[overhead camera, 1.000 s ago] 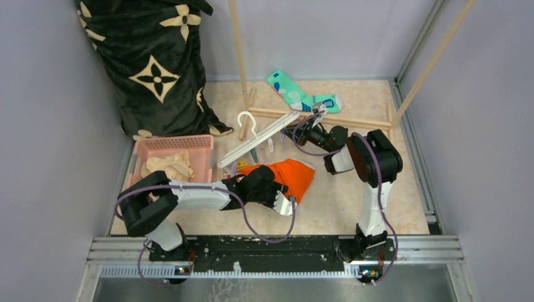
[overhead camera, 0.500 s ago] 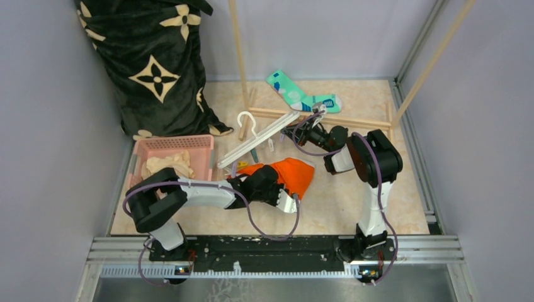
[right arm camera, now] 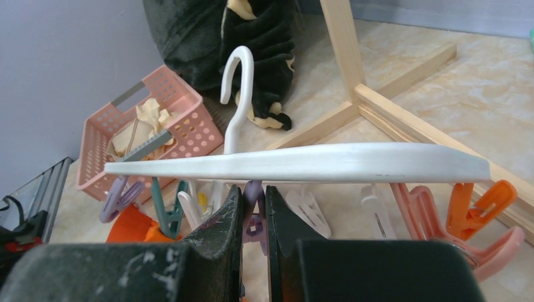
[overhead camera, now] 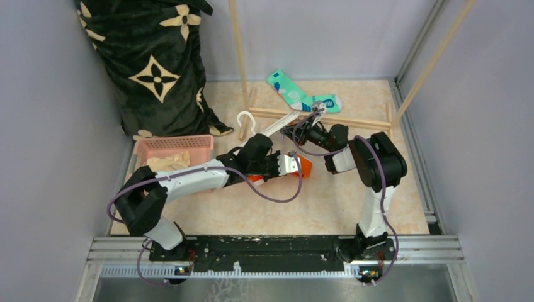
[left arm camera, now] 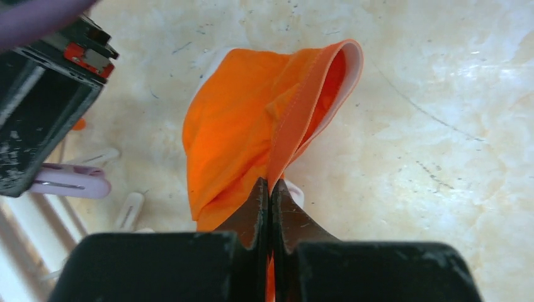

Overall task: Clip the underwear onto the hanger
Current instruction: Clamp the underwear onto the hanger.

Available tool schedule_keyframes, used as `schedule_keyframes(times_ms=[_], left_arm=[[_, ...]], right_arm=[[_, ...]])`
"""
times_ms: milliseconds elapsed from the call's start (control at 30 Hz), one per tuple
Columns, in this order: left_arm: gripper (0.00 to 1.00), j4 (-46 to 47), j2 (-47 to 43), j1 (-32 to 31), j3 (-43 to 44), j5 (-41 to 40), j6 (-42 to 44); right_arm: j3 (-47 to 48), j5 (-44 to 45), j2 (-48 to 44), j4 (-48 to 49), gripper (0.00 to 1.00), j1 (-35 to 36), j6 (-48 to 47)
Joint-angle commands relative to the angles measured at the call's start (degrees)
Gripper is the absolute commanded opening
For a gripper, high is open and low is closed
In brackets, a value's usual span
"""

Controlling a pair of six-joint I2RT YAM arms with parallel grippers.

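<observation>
The left hand (left arm camera: 271, 184) is pinched fully shut on a folded edge of the bright orange boxer briefs with white piping (left arm camera: 239, 126). In the left wrist view the cloth bunches up away from the 2 black fingertips, its white-edged rim curling open at the far end above the beige marbled surface (left arm camera: 441, 126). From the top view, the left arm reaches diagonally toward the middle of the surface. Its hand (overhead camera: 296, 165) shows only a small patch of the orange briefs (overhead camera: 305, 166) at its tip, just in front of the right arm's wrist.

The right hand (right arm camera: 253, 187) stands narrow, its fingers closed on a lilac plastic clothespin (right arm camera: 254, 196) that dangles from the white plastic rectangular drying frame (right arm camera: 315, 162). That frame appears edge-on and roughly level above the fingers, its curved hook (right arm camera: 238, 94) pointing up. More pegs hang under it, including a green one (right arm camera: 160, 207) and an orange one (right arm camera: 475, 201) at the right end. In the top view the frame (overhead camera: 277, 128) lies between the right hand (overhead camera: 302, 133) and the base of the pale wooden pole rack (overhead camera: 238, 44).

A pink perforated plastic basket (overhead camera: 173, 142) holding cream cloth (overhead camera: 167, 162) sits at the left. A black blanket with cream flower shapes (overhead camera: 151, 63) stands behind it. A teal patterned sock (overhead camera: 296, 94) lies near the back wall.
</observation>
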Motion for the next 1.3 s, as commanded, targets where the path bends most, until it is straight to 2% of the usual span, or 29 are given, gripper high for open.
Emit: schedule_keyframes(times_ms=[0,133,367,467,633,733,1033,1267], left_arm=[[0.0,-6.6,0.0,1.3,2.8,9.0,-7.4],[0.0,-11.1,1.3,3.0,6.6,14.5,-9.8],[0.0,-11.5,0.0,4.3,6.6,15.2,-14.2],[0.0,-10.2,-2.7,5.1,5.1,16.0,-15.7],[0.0,-10.2,-7.2,5.8,3.5,17.1,-17.9],[0.0,-11.4,-8.0,5.9,2.3,17.4,-19.4],[0.0,-16.1,-5.2,6.0,2.8,17.4,-18.3],[0.0,-18.6,-1.7,6.3,6.8,16.0,-18.9]], right_arm=[[-0.8,-1.9,-7.9,-3.0,0.0,1.4,-0.8],[-2.1,-3.0,-13.7,-12.5,0.0,2.3,-1.7],[1.4,4.9,-26.9,-46.3,0.0,3.6,-8.9],[1.2,5.9,-30.3,-52.5,0.0,3.7,-9.3],[0.5,8.8,-34.6,-56.7,0.0,3.7,-7.2],[-1.4,8.8,-37.0,-54.3,0.0,3.9,-5.0],[-3.5,6.0,-42.4,-51.5,0.0,4.4,-2.1],[-4.0,4.7,-46.9,-56.1,0.0,5.1,-3.4]])
